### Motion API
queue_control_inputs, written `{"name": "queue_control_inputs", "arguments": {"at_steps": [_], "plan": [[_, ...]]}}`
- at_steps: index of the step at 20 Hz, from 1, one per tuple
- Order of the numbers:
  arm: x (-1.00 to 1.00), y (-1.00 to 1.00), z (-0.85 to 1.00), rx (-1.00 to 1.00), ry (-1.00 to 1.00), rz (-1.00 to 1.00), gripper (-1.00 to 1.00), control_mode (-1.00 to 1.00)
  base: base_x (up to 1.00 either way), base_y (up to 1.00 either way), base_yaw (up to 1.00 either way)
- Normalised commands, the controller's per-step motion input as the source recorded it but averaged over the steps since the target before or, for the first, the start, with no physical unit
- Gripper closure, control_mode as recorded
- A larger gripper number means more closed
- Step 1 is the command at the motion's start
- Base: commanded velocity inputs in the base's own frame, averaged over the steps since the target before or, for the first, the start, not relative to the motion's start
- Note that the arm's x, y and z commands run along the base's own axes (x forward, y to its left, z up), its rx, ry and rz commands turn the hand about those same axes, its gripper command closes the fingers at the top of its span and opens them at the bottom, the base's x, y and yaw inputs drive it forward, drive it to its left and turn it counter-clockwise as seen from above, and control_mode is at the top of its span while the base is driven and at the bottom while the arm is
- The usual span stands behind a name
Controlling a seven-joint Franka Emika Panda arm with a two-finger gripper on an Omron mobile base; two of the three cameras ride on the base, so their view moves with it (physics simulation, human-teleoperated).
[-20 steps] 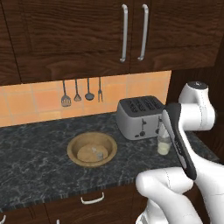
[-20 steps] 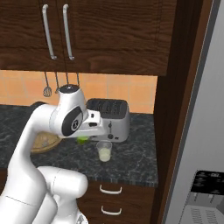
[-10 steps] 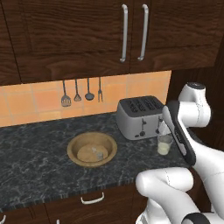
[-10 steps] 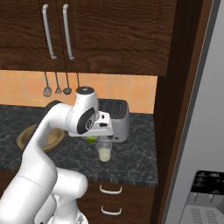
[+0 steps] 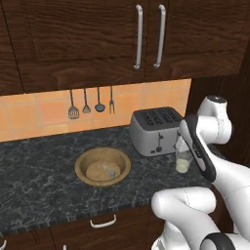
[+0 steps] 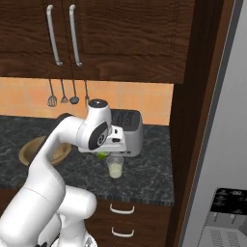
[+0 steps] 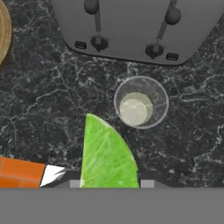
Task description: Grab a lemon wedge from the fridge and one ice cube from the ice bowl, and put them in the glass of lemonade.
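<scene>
My gripper (image 7: 109, 179) is shut on the lemon wedge (image 7: 107, 153), a yellow-green piece that sticks out between the fingertips. In the hand view the glass of lemonade (image 7: 141, 103) stands on the dark counter just beyond the wedge and a little to its right. From the right base view the lemon wedge (image 6: 102, 155) hangs at the rim height of the glass of lemonade (image 6: 115, 166), just to its left. The tan ice bowl (image 5: 80, 163) sits further left on the counter, with a pale ice cube (image 5: 112, 171) inside. The fridge (image 6: 217, 144) rises at the right.
A silver toaster (image 5: 156, 129) stands right behind the glass, close to the hand. Dark wood cabinets (image 5: 122, 39) hang above, and utensils (image 5: 90, 102) hang on the tiled wall. A dark wood panel (image 6: 190, 120) separates the counter from the fridge.
The hand with the lemon wedge has shifted to the right and slightly down, ending beside the glass. Its grip has stayed the same.
</scene>
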Motion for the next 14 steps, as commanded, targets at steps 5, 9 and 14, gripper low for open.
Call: {"name": "queue_control_inputs", "arguments": {"at_steps": [5,9,14], "plan": [[0.09,0.0,-0.07,0.0,0.0,0.0,1.0,-1.0,0.0,0.0,0.0],[0.28,-0.1,-0.01,0.0,0.0,0.0,1.0,-1.0,0.0,0.0,0.0],[0.34,-0.29,0.0,0.0,0.06,0.0,1.0,-1.0,0.0,0.0,0.0]]}}
